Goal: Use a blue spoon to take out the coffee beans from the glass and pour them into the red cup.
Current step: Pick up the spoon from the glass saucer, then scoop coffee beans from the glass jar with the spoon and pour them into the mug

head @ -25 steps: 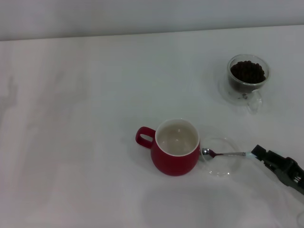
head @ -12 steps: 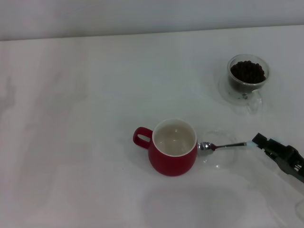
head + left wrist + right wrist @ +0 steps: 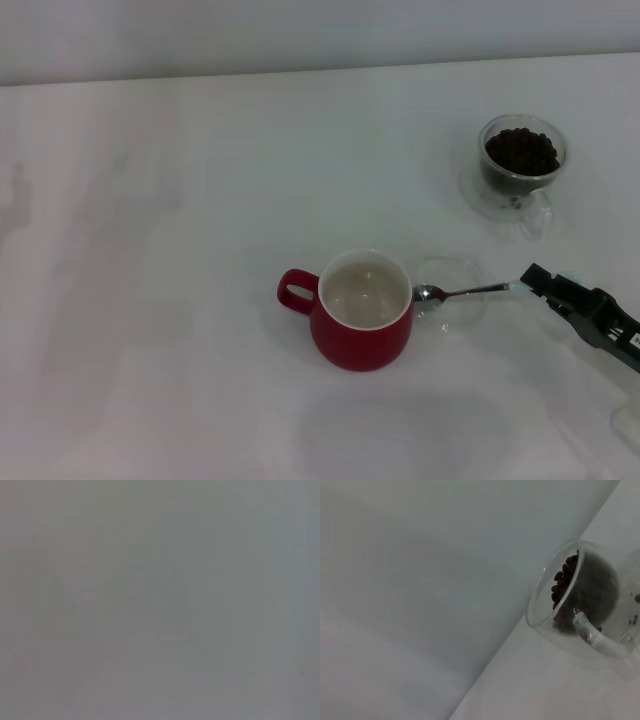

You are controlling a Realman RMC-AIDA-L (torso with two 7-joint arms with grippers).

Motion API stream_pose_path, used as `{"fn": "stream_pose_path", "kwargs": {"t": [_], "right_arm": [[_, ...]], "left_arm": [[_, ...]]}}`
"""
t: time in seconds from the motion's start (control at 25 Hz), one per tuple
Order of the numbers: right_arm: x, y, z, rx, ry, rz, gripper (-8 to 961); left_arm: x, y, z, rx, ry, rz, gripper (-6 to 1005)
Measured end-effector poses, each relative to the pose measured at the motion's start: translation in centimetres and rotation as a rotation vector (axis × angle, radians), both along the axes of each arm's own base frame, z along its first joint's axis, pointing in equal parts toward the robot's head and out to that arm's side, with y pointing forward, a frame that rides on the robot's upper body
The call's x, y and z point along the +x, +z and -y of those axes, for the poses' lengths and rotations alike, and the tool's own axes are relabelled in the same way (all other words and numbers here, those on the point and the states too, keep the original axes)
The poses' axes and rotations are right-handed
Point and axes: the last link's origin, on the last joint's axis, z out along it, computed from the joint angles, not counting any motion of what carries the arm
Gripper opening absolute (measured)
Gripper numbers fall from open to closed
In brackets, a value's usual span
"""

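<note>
- Your right gripper (image 3: 528, 281) is clamped on the pale handle end of the blue spoon (image 3: 462, 292). The left gripper is out of sight.
- The spoon looks light, stiff and slick, so grip it firmly near the handle's end.
- Its long axis lies roughly level, its bowl pointing at the red cup (image 3: 362, 312) and just beside the rim.
- The glass (image 3: 521, 165) of coffee beans (image 3: 521, 150) stands well beyond the cup.

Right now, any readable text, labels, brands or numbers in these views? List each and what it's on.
No text can be read in any view.
right hand: a small white patch on its black body near the frame edge, too small to read.
red cup, glass, blue spoon, clear saucer: no markings seen.
Left wrist view: plain blank surface, no text.
</note>
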Motion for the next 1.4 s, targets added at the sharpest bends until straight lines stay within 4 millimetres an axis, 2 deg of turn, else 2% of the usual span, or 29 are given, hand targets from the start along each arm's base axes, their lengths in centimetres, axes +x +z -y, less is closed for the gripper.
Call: {"fn": "stream_pose_path", "kwargs": {"t": [0.56, 0.8, 1.12, 1.4], "right_arm": [[1.4, 2.6, 0.9, 0.013, 0.011, 0.032, 145], [1.4, 3.3, 1.0, 0.034, 0.024, 0.024, 144], [0.7, 5.3, -1.4, 0.079, 0.093, 0.041, 144], [0.7, 8.0, -5.1, 0.144, 0.125, 0.125, 145]], "left_arm": [[0.1, 0.2, -0.2, 0.005, -0.003, -0.002, 504], [0.0, 0.5, -0.3, 0.019, 0.006, 0.004, 503], [0.1, 0.4, -0.4, 0.020, 0.002, 0.007, 504], [0.0, 0.5, -0.3, 0.022, 0.006, 0.008, 503]]}}
